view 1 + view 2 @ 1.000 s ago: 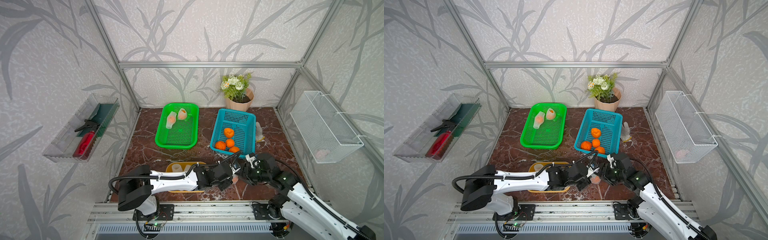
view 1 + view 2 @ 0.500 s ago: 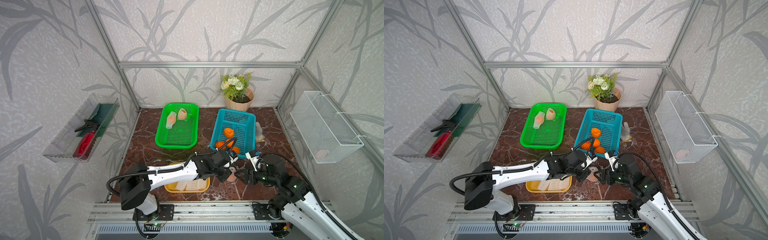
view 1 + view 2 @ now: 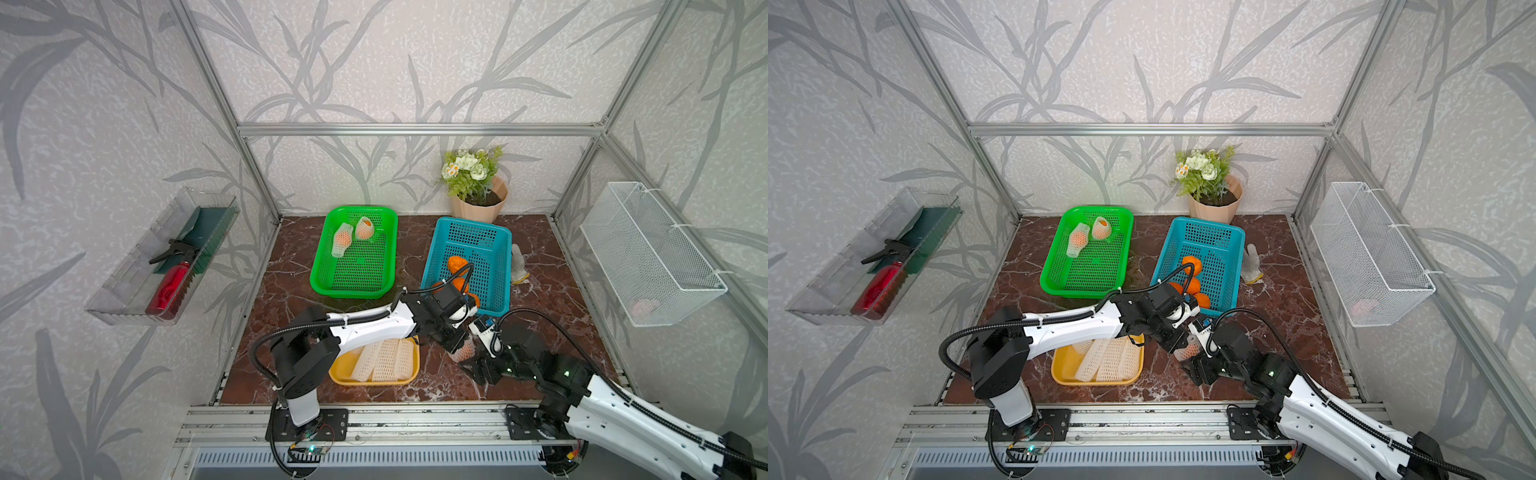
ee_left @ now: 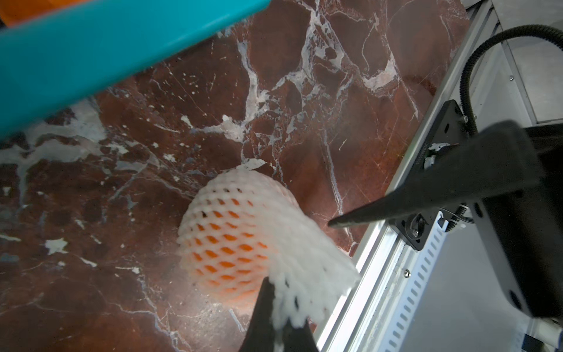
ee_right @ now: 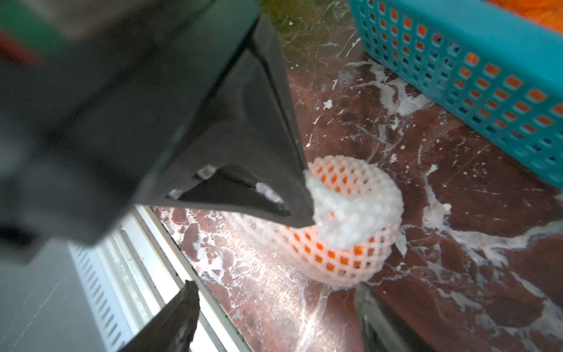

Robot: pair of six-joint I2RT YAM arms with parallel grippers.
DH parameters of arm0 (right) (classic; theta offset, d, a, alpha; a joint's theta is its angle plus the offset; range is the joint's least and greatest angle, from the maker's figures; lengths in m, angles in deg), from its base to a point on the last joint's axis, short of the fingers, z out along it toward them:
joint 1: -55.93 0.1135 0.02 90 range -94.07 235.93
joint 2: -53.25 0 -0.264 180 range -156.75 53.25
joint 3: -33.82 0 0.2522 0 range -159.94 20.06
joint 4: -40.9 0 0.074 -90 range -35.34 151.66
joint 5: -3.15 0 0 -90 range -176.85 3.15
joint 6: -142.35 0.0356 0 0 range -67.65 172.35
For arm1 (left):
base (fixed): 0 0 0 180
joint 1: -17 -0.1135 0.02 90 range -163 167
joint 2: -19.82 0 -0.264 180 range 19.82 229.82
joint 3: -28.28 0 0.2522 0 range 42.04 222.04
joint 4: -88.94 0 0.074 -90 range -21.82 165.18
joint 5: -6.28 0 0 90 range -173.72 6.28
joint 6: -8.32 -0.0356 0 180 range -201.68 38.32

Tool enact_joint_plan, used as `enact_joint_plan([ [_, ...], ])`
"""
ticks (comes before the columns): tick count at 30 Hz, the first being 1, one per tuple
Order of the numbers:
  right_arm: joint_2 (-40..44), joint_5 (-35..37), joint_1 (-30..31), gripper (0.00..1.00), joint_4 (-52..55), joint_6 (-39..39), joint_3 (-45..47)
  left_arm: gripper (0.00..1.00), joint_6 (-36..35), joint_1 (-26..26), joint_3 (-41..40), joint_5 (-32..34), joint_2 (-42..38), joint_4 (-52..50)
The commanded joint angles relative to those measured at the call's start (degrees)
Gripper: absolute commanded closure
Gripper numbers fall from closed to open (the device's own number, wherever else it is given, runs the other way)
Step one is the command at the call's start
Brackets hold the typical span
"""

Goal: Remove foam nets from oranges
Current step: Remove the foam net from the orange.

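Left wrist view: left gripper (image 4: 281, 323), jaws closed on the loose end of a foam net (image 4: 304, 274) with one orange (image 4: 227, 250) inside, over the worktop (image 4: 304, 91), just beside the blue basket (image 4: 91, 45). Right gripper (image 5: 274, 285): jaws open, near the net, not touching it. Yellow tray (image 3: 340, 372): four empty nets (image 3: 384, 359). Green basket (image 3: 353, 291): two netted oranges (image 3: 343, 239). Blue basket: bare oranges (image 3: 455, 262).
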Motion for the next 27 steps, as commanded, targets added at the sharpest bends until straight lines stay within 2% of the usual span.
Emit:
enact_joint_plan([
  [1,-1.7,5.2,0.8,0.20,-4.9,-2.3,0.9,1.00,1.8,-0.5,1.6,-3.4,0.1,-0.8],
  [8,-7.3,7.5,1.1,0.21,-10.3,-3.5,0.9,1.00,3.4,-0.7,2.4,-6.3,0.3,-0.4],
  [12,-9.7,8.4,1.1,0.26,-12.4,-3.6,0.7,1.00,4.7,-1.0,2.5,-8.5,0.4,0.5],
  [14,-11.1,8.5,1.1,0.33,-12.8,-3.8,0.6,1.00,5.3,-1.2,2.5,-9.1,0.5,0.8],
  [20,-9.8,10.3,1.1,0.65,-13.8,-2.7,1.1,1.00,8.2,-2.0,0.4,-11.8,-0.3,4.9],
  [22,-8.7,10.2,1.0,0.72,-13.8,-2.6,1.3,1.00,9.8,-2.5,-0.9,-11.9,-1.3,7.3],
  [24,-7.8,9.6,1.0,0.75,-13.6,-2.2,1.5,0.91,12.8,-3.5,-3.1,-12.6,-2.9,12.2],
  [26,-7.2,9.1,1.0,0.77,-13.3,-1.6,1.7,0.70,15.8,-4.6,-5.7,-13.0,-4.8,18.0],
  [27,-6.9,9.1,1.0,0.79,-13.0,-1.2,1.8,0.64,17.0,-5.3,-6.7,-12.5,-5.9,20.1],
])
